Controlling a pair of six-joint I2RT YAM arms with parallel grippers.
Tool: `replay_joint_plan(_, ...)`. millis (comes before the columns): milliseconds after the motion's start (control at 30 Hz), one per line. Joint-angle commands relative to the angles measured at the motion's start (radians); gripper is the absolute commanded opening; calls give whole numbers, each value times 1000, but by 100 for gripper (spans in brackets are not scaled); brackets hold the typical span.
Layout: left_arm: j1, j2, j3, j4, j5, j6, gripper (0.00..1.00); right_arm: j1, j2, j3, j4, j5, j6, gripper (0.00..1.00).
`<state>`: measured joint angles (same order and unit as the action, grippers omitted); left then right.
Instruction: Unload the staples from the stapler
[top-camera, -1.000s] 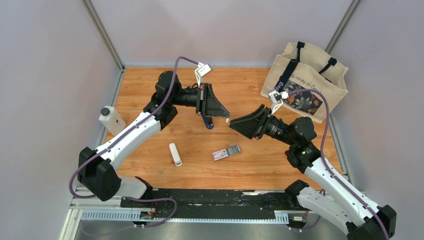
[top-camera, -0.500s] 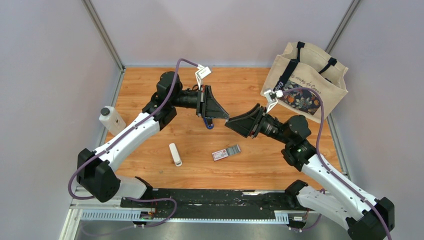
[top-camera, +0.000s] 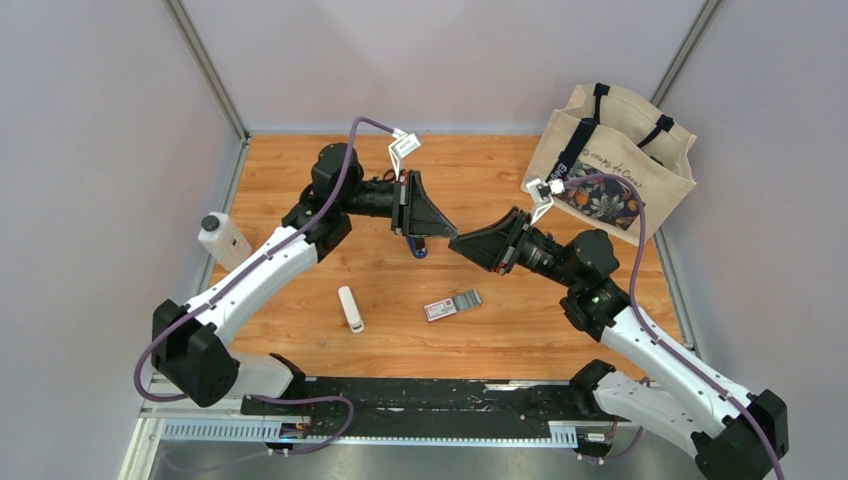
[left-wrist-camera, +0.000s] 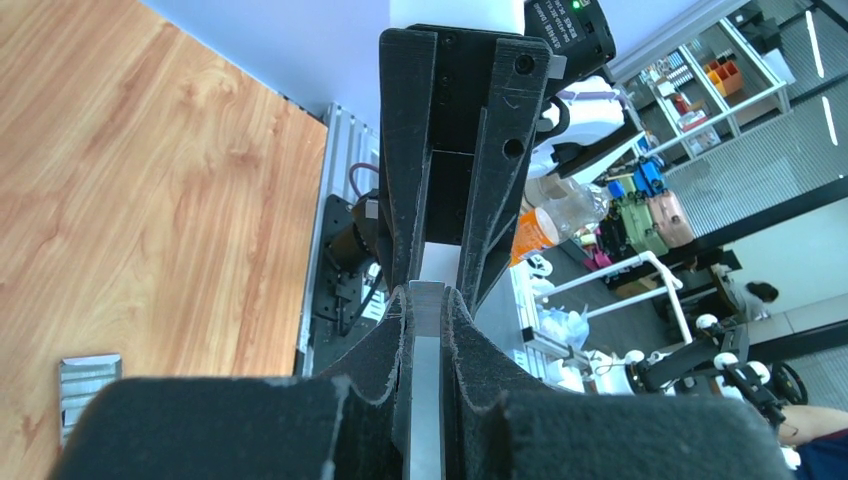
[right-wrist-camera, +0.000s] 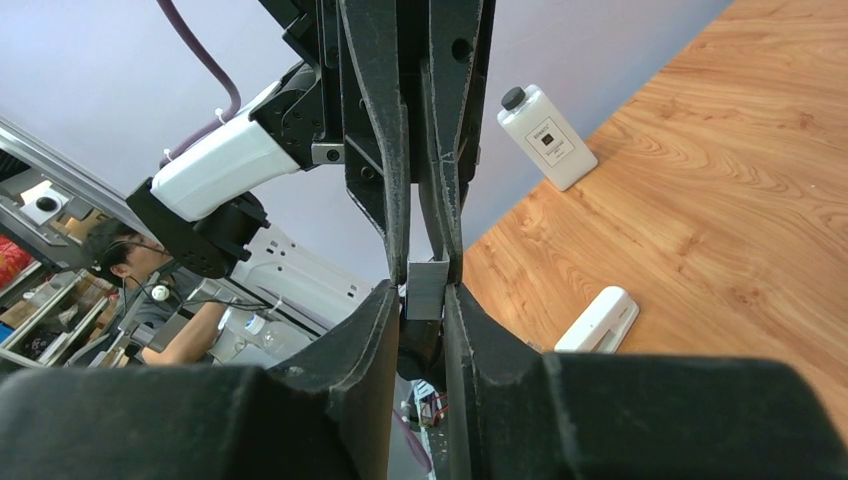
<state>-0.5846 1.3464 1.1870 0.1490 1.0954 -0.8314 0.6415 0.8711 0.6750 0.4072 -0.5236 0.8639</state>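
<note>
Two grippers meet tip to tip in the air, beyond the white stick (top-camera: 350, 308) and to its right. The left gripper (top-camera: 446, 231) has its jaws fully closed on a short grey strip of staples. The strip runs between those fingers and pokes out at their tips.

The right gripper (top-camera: 462, 241) faces it head-on. Its jaws are drawn narrow around the end of that strip, one finger on each side with hardly any gap. I cannot tell whether they already pinch it or only flank it.

On the table to the right of the stick, nearer it than the grippers are, lies a small box (top-camera: 438, 311). A ribbed grey strip (top-camera: 468, 298) lies against it and looks like staples. Whether it came out of this stapler is not shown.

My judgement is that the task is at its middle. The strip is out of the stapler and held up, and the right hand is at it, but the left gripper has not yet let go. What is left is a firm grip on the strip, the left gripper opening to let the right one take it, and putting the staples down.
</note>
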Motion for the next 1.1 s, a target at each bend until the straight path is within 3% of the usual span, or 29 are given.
replay_joint_plan(0,2,-36,16,-22,1,41,9,9,-12,17,53,28,-6,23)
replay_joint_plan(133,2,-39,19,-48,-6,74,10,9,-24,14,30,48,-14,19)
replay_joint_plan(233,2,-47,34,-116,-20,136,24,10,-29,18,6,53,-22,17)
replay_joint_plan(333,5,-58,69,-239,-46,224,44,10,-38,24,-54,57,-45,15)
replay_joint_plan(367,6,-59,86,-280,-51,241,55,10,-44,20,-94,60,-54,15)
replay_joint_plan(400,11,-62,95,-296,-61,250,57,9,-55,18,-117,63,-63,15)
replay_joint_plan(433,15,-67,103,-313,-68,274,69,10,-60,17,-173,69,-86,15)
replay_joint_plan(533,41,-62,147,-422,-100,357,76,10,-76,12,-301,83,-138,15)
replay_joint_plan(700,101,-63,212,-636,-207,503,77,10,-61,15,-534,145,-258,14)
replay_joint_plan(800,103,-40,282,-886,-352,784,78,10,-6,15,-655,195,-330,14)
replay_joint_plan(867,103,-39,275,-981,-426,859,78,12,47,15,-715,230,-364,15)
replay_joint_plan(1067,103,-115,122,-1023,-634,1044,78,53,198,24,-781,327,-405,19)
